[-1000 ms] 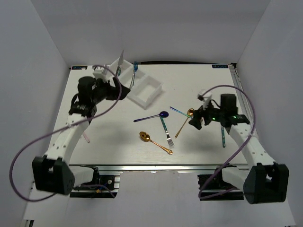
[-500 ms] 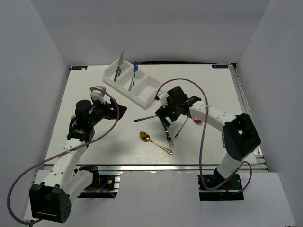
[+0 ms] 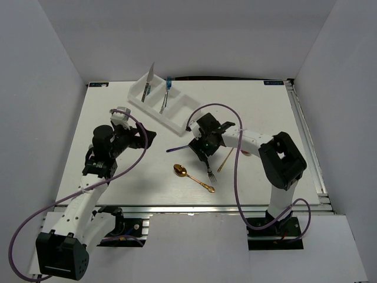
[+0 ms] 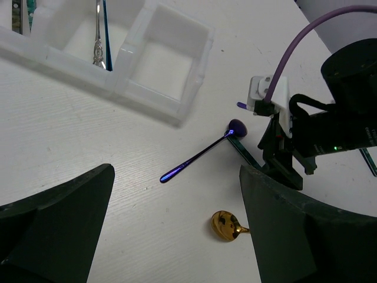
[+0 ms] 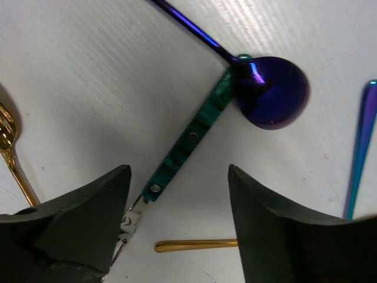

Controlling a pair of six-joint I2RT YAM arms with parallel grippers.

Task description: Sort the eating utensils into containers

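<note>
1. right gripper (image 5: 178, 188) — its fingers (image 5: 277, 236) are matt black, faintly grainy.
2. fork handle (image 5: 191, 140), between the jaws: marbled teal-green, semi-gloss, set with small metal rivets.
3. spoon (image 5: 272, 88), just ahead of the jaws: mirror-glossy blue-violet metal.
4. gold handle (image 5: 194, 244), low between the jaws: polished metal.
5. table (image 5: 88, 76): white, matt, finely streaked.
6. tray (image 4: 171, 112), ahead of the left gripper (image 4: 177, 177) — smooth white plastic, slightly translucent.

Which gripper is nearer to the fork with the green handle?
Right. The right gripper hangs over the green-handled fork, a finger on each side; the left gripper stands well off to the left.
</note>
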